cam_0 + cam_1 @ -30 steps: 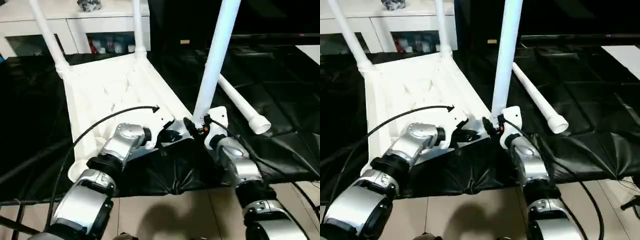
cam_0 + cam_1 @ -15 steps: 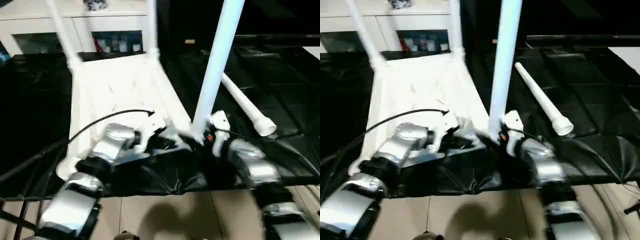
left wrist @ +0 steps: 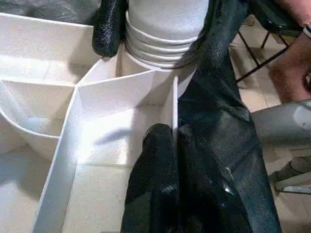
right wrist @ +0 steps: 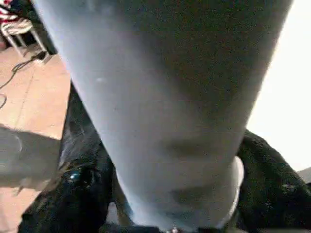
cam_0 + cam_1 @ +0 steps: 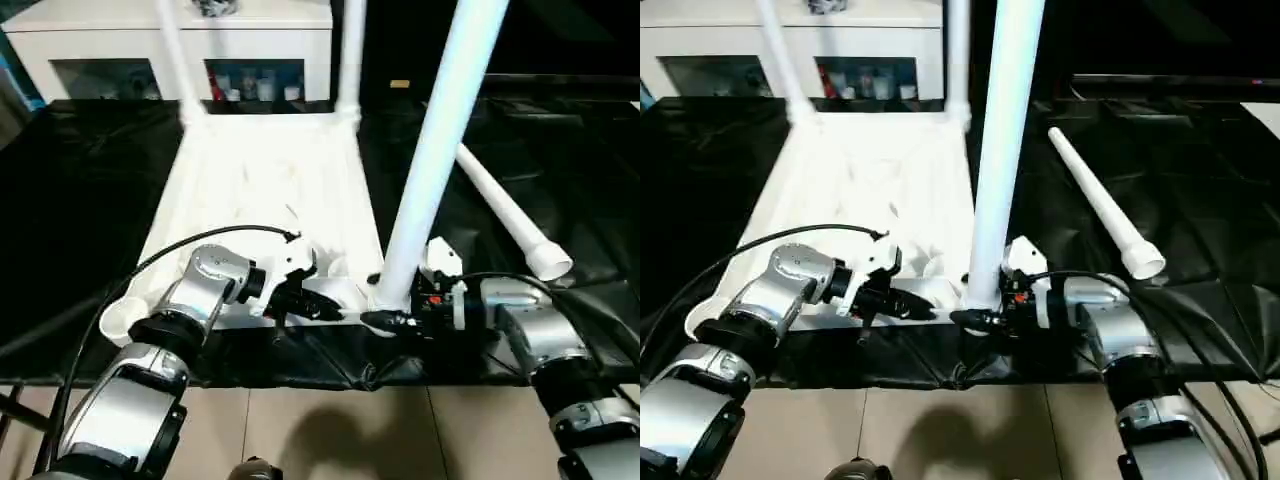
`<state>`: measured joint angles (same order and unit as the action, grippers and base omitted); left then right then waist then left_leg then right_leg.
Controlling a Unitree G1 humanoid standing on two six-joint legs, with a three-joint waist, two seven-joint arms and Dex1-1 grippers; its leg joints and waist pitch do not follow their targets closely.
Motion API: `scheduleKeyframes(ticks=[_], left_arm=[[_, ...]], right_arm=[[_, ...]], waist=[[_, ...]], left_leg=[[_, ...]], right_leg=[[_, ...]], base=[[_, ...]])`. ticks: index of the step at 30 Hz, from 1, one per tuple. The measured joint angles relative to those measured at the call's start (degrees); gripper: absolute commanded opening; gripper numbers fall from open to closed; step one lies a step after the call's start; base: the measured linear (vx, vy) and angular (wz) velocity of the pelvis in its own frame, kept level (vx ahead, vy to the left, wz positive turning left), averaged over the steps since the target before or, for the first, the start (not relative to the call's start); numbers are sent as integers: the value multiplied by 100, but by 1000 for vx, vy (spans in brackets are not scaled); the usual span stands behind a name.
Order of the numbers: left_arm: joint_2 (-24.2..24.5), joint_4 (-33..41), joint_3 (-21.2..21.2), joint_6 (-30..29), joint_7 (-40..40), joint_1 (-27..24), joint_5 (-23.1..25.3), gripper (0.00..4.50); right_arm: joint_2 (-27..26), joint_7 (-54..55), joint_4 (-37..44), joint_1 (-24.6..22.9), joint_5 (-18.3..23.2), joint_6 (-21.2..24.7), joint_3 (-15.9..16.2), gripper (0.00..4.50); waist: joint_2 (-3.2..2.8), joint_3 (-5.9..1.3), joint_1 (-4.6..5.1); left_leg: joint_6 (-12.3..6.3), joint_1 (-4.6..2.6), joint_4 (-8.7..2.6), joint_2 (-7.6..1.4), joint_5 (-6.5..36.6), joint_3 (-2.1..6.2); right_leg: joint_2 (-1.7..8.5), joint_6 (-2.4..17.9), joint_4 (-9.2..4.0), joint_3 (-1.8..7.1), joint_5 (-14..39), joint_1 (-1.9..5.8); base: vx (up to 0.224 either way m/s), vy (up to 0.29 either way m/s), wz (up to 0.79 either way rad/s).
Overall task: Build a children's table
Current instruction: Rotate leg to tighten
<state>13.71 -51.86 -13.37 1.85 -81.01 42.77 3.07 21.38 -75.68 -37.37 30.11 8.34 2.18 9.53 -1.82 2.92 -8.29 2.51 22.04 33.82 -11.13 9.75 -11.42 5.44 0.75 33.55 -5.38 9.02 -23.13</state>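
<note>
Upside-down on the crinkled black sheet [image 5: 90, 190]: white plastic children's table [image 5: 265, 180], cross-ribbed underside up, thin ribs forming open cells. Three long white tubular legs standing in round corner sockets, nearest leg [image 5: 435, 150] at the front right corner. Fourth tubular leg [image 5: 508, 215] lying loose on the sheet to the right, open ringed end nearest. Left gripper [image 3: 172, 145], jaws pinched shut on the thin front rim. Right gripper [image 5: 385, 320], black jaws spread wide around the base of the nearest leg, whether squeezing it cannot be told.
</note>
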Motion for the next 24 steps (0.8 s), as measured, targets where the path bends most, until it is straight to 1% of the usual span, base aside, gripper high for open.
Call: scheduleKeyframes(ticks=[4, 10, 13, 15, 17, 19, 21, 22, 24], left_arm=[[-4, -88, -1, 61, -32, 37, 0, 0], [-5, -175, 8, 88, -40, 59, 0, 0], [-9, -196, 23, 77, 121, 61, 1, 0], [-75, -248, 149, -18, 645, 72, 23, 0], [-191, -302, 223, -172, 1212, 150, 79, 0], [-450, -310, 296, -376, 1764, 188, 106, 0], [-679, -308, 344, -575, 2308, 233, 132, 0], [-789, -302, 358, -658, 2585, 252, 147, 0], [-927, -276, 380, -741, 2909, 254, 167, 0]], right_arm=[[-2, -4, 0, 0, -4, 12, 2, 280], [-30, 27, 2, -18, -5, 50, -3, 275], [-97, 284, 11, -48, -7, 81, -63, 275], [-352, 1117, -52, -93, -91, 49, -293, 275], [-678, 2142, -171, -90, -126, 17, -552, 274], [-914, 3027, -279, -70, -130, 22, -805, 274], [-1159, 3849, -428, 8, -139, 14, -1007, 274], [-1278, 4285, -489, 55, -172, 2, -1090, 274], [-1421, 4745, -548, 101, -203, -28, -1183, 274]], waist=[[-1, -1, -1], [-3, -2, 1], [-3, -2, 14], [11, -8, 41], [14, -7, 161], [15, -6, 254], [12, -8, 323], [10, -9, 342], [10, -9, 347]], left_leg=[[0, 0, 0, 0, 0, 0], [0, -1, 2, 0, 0, 0], [1, -7, 8, -2, -1, 0], [6, -20, 14, -4, -4, 1], [12, -27, 18, -2, -7, 1], [12, -29, 19, -2, -7, 1], [12, -35, 17, 0, -7, 1], [13, -42, 11, 2, -6, 1], [13, -54, 0, 3, -6, 1]], right_leg=[[0, 0, 1, 0, 0, 0], [0, 0, 2, 0, 0, 1], [0, 0, 13, 1, 0, 3], [0, 0, 32, 3, 0, 5], [1, -11, 38, 7, 6, 1], [1, -30, 38, 8, 18, 1], [1, -30, 42, 13, 18, 3], [0, -30, 42, 13, 18, 2], [0, -36, 42, 13, 22, 8]], base=[[0, 0, 0], [0, 0, 0], [0, 0, 0], [0, 0, 0], [0, 0, 0], [0, 0, 0], [0, 0, 0], [0, 0, 0], [0, 0, 0]])
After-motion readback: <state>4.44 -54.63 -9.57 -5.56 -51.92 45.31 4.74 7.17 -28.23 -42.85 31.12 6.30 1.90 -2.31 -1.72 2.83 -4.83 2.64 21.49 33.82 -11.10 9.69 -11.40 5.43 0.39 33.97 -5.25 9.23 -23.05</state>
